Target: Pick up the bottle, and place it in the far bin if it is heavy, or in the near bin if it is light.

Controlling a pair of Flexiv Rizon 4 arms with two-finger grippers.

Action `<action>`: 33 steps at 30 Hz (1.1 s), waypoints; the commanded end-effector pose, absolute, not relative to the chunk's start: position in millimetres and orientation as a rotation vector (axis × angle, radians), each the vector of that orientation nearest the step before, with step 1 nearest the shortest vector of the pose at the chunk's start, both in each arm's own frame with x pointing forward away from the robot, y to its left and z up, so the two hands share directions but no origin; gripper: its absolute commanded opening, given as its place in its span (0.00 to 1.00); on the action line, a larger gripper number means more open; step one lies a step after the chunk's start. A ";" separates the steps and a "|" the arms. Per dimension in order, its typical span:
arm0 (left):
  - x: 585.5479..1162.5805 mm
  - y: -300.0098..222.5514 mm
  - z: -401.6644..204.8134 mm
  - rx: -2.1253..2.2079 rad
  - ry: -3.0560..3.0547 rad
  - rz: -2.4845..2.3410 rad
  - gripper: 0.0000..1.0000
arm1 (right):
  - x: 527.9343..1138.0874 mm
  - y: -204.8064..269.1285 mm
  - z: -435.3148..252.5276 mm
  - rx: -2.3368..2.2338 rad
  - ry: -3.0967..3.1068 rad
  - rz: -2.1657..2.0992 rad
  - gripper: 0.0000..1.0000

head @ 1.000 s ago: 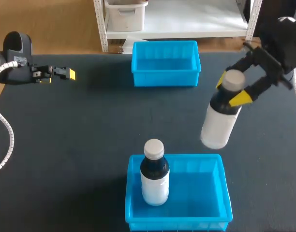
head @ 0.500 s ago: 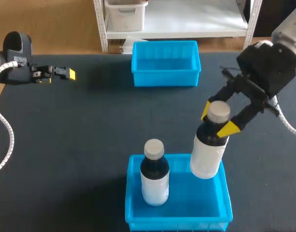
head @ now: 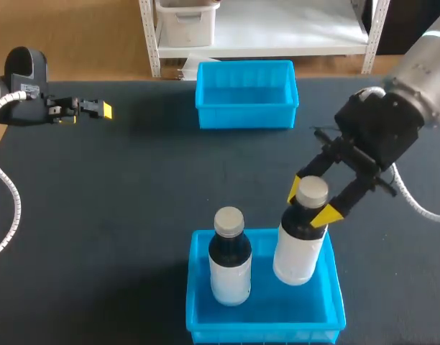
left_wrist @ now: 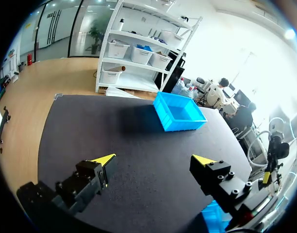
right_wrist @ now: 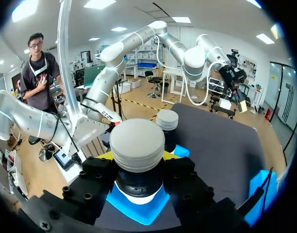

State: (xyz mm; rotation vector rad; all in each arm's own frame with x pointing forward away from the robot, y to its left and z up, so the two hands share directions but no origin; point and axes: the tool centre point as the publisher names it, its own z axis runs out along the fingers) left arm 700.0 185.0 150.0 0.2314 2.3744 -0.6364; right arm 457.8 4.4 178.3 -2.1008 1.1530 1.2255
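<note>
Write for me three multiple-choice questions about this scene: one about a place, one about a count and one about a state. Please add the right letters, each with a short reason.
1. Where is the held bottle that the right hand grips?
A. Over the far bin.
B. At the near bin, beside the standing bottle.
C. Lying on the bare table.

2. How many bottles are in view?
A. Three.
B. One.
C. Two.

3. In what state is the left hand?
A. Open and empty.
B. Shut on a bottle.
C. Shut on a bin's rim.

Answers:
1 B: in the head view, the held bottle's base lies within the near bin's outline.
2 C: one bottle is held and one stands in the near bin.
3 A: its fingers stand wide apart with nothing between them.
</note>
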 end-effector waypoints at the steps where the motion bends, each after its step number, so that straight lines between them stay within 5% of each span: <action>1: 700.0 185.0 150.0 0.231 2.374 -0.636 1.00 | 457.1 11.2 166.3 -2.104 1.144 1.225 0.00; 23: 700.0 185.0 150.0 0.231 2.374 -0.636 1.00 | 456.6 16.1 138.6 -2.124 1.161 1.233 0.00; 27: 700.0 185.0 150.0 0.231 2.374 -0.636 1.00 | 456.9 15.8 136.3 -2.128 1.171 1.231 0.31; 33: 700.0 185.0 150.0 0.231 2.374 -0.636 1.00 | 456.3 14.5 133.5 -2.131 1.184 1.235 0.44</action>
